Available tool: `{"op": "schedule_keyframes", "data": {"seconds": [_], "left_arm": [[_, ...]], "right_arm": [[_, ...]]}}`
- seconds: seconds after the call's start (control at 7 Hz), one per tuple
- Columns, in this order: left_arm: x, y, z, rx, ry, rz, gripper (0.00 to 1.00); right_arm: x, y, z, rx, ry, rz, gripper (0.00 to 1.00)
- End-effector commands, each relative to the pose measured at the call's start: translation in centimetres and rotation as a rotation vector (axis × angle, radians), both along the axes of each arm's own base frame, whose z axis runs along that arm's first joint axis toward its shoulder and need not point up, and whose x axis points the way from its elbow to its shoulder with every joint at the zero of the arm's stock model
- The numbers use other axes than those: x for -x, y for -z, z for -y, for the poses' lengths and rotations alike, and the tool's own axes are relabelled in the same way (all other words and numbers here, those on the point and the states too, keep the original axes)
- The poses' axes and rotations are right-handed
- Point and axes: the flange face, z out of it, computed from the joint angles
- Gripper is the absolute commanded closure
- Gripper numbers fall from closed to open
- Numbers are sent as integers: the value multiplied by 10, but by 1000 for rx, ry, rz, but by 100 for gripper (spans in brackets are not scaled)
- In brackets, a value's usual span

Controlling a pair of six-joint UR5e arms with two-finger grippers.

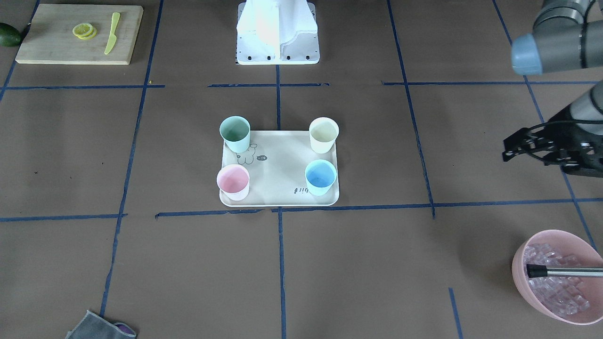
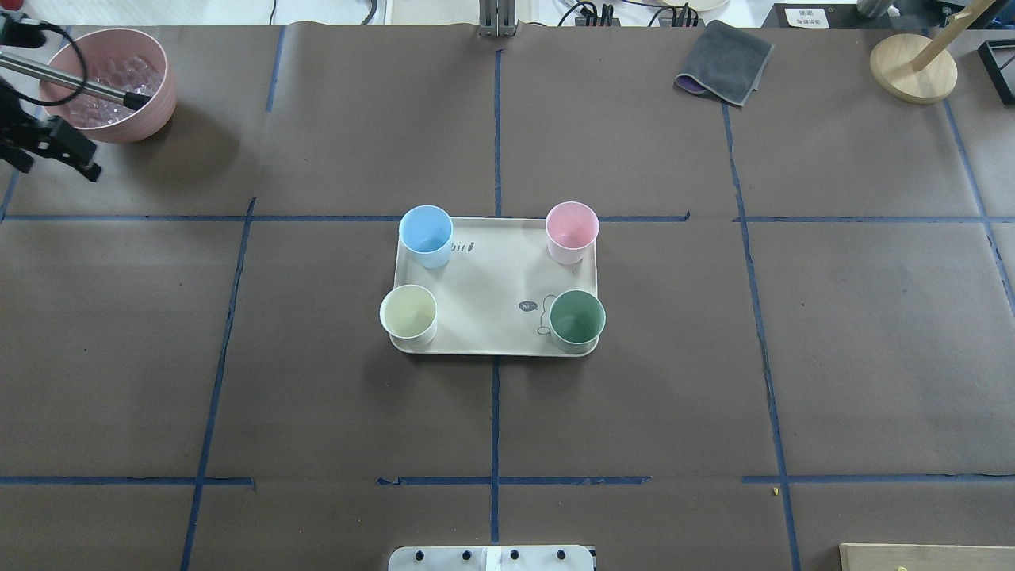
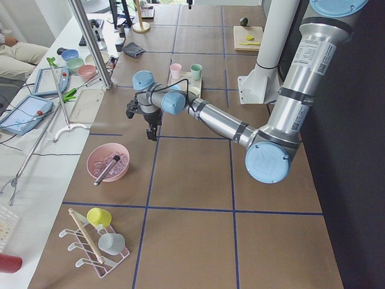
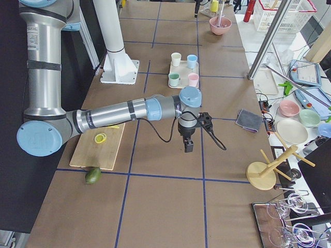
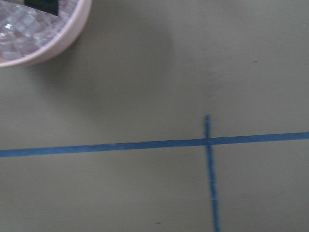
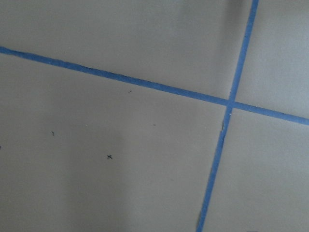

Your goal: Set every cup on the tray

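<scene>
The cream-beige tray (image 1: pixel 278 176) lies at the table's middle, also in the overhead view (image 2: pixel 492 293). Four cups stand upright on its corners: mint green (image 1: pixel 235 133), cream-white (image 1: pixel 323 134), pink (image 1: pixel 232 181) and light blue (image 1: pixel 321 176). My left gripper (image 1: pixel 511 150) hangs over bare table far from the tray, beside the ice bowl. It looks open and empty in the overhead view (image 2: pixel 51 162). My right gripper (image 4: pixel 187 142) shows mainly in the exterior right view, over bare table between the cutting board and the grey cloth. It is open.
A pink bowl of ice cubes (image 1: pixel 518 278) with a metal-handled tool (image 1: pixel 565 271) in it stands near my left gripper. A wooden cutting board (image 1: pixel 56 42) holds lemon slices and a yellow knife, with an avocado (image 1: pixel 9 35) beside it. A grey cloth (image 2: pixel 725 71) and a wooden stand (image 2: pixel 912 67) lie at the far right.
</scene>
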Motion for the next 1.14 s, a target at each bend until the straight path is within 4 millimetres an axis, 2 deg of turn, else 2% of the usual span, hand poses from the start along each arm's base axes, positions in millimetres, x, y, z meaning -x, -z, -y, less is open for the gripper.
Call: {"op": "schedule_keyframes", "data": {"seconds": [0.0, 0.14, 0.29, 0.43, 0.57, 0.71, 1.0], "left_arm": [[102, -71, -26, -32, -64, 33, 0], [136, -91, -44, 30, -17, 39, 0], [141, -123, -73, 92, -3, 40, 0], [142, -138, -78, 131, 4, 48, 0], [143, -145, -83, 143, 4, 54, 0], [143, -140, -84, 134, 7, 55, 0], [143, -147, -88, 150, 5, 61, 0]], "right_arm": [[-35, -38, -43, 20, 12, 16, 0], [-33, -38, -44, 32, 3, 28, 0], [-33, -39, -42, 48, -17, 28, 0], [-33, -36, -40, 56, -32, 30, 0], [-32, -37, -40, 61, -36, 30, 0], [-32, -37, -40, 60, -34, 33, 0], [-32, -41, -40, 68, -33, 36, 0]]}}
